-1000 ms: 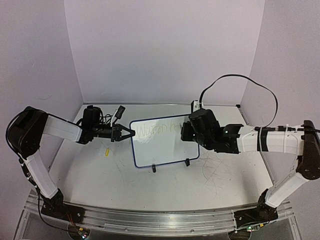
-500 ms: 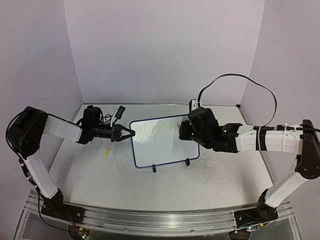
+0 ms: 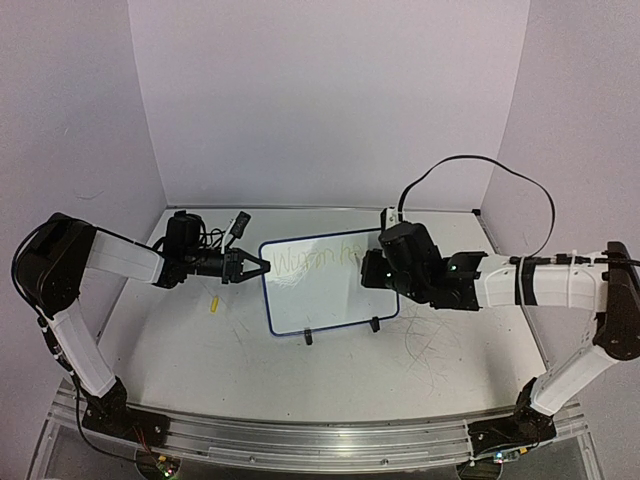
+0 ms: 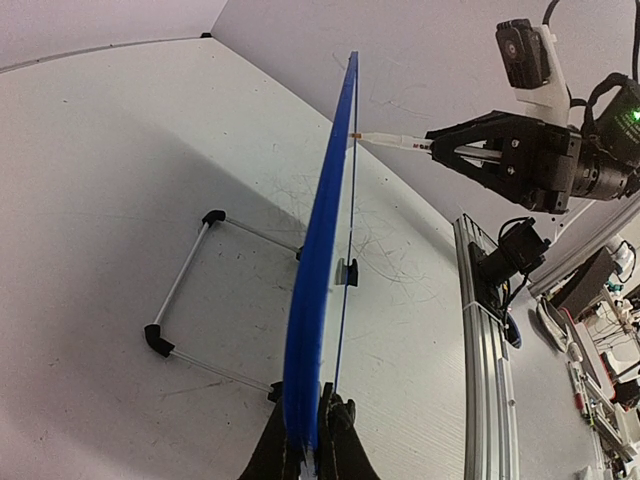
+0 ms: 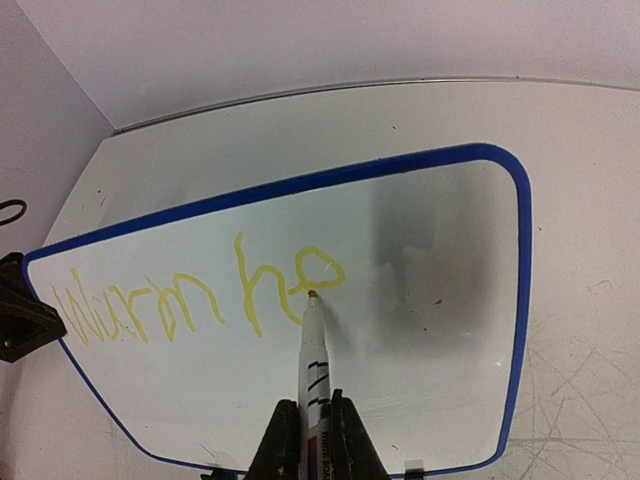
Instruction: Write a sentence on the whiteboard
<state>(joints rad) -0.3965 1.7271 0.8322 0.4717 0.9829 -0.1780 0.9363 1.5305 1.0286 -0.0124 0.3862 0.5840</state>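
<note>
The whiteboard (image 3: pixel 325 285) with its thin blue frame stands tilted on two black feet mid-table. My left gripper (image 3: pixel 262 266) is shut on its left edge; in the left wrist view the board (image 4: pixel 322 250) shows edge-on between the jaws (image 4: pixel 312 455). My right gripper (image 5: pixel 308 440) is shut on a white marker (image 5: pixel 311 350), whose tip touches the board (image 5: pixel 440 330) at a yellow "e". The sentence (image 5: pixel 200 290) reads as one word plus "he" in yellow strokes along the top. In the top view the right gripper (image 3: pixel 372 268) is at the board's right part, by the faint sentence (image 3: pixel 315 258).
A small yellow object (image 3: pixel 214 304) lies on the table left of the board. The scuffed tabletop has grey scratch marks (image 3: pixel 430 345) at the right. The board's wire stand (image 4: pixel 190 300) sticks out behind it. A black cable (image 3: pixel 480 165) loops above my right arm.
My right gripper has shifted slightly down and right along the board with the marker, and its cable loop has swung. The left arm and the board have not moved.
</note>
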